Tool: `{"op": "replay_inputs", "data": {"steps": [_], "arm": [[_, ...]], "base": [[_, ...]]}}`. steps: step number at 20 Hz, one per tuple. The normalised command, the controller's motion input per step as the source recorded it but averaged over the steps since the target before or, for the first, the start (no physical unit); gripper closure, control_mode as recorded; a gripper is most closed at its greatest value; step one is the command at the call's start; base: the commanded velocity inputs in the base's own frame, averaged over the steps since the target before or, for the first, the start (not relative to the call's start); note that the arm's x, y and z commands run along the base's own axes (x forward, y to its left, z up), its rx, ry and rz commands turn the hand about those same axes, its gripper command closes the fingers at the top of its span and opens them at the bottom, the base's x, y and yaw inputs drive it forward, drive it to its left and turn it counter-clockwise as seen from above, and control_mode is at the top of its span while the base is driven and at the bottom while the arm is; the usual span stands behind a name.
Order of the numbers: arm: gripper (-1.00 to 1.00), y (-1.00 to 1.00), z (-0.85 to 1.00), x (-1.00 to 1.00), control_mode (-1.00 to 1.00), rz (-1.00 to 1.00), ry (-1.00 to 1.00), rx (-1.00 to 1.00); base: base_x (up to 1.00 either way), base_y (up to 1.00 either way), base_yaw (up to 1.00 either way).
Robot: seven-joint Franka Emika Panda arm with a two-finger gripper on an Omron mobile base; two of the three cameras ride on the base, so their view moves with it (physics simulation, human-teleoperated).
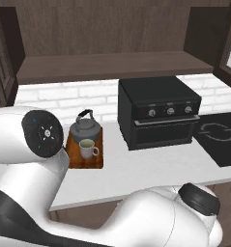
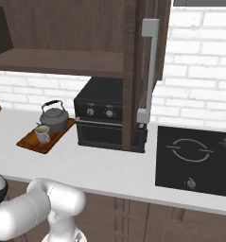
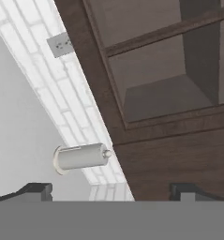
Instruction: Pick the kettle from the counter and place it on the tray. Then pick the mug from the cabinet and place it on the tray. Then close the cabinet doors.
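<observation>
I count one kettle (image 1: pixel 86 128) and one mug (image 1: pixel 88 148), both on the one tray (image 1: pixel 86 159). There is one counter (image 1: pixel 151 166) under them, and one black countertop oven (image 1: pixel 158 113) with three knobs (image 1: pixel 170 111) across its front. One dark cooktop (image 2: pixel 195 159) lies in the counter, with one small knob (image 2: pixel 191 182) on it. Above hangs one cabinet (image 1: pixel 112 65) with one shelf board. I see one door (image 2: pixel 139 71) standing open in the right base view, carrying one grey bar handle (image 2: pixel 150 71). Past my two finger tips (image 3: pixel 37 190) I count one wall outlet (image 3: pixel 62 44) and one off-white cylinder (image 3: pixel 80 157).
</observation>
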Motion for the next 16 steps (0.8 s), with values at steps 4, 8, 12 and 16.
{"op": "replay_inputs", "data": {"steps": [4,8,12,16], "arm": [[-1.00,0.12,-0.33,0.42,-1.00,-0.14,-0.02,0.00],[-1.00,-0.19,-0.14,0.31,-1.00,-0.24,0.00,0.00],[-1.00,-0.39,-0.03,0.30,-1.00,-0.25,0.01,0.01],[-1.00,-0.71,0.00,0.13,-1.00,-0.18,0.05,0.08]], "base": [[0.00,0.00,0.00],[0.00,0.00,0.00],[0.00,0.00,0.00],[0.00,0.00,0.00]]}}
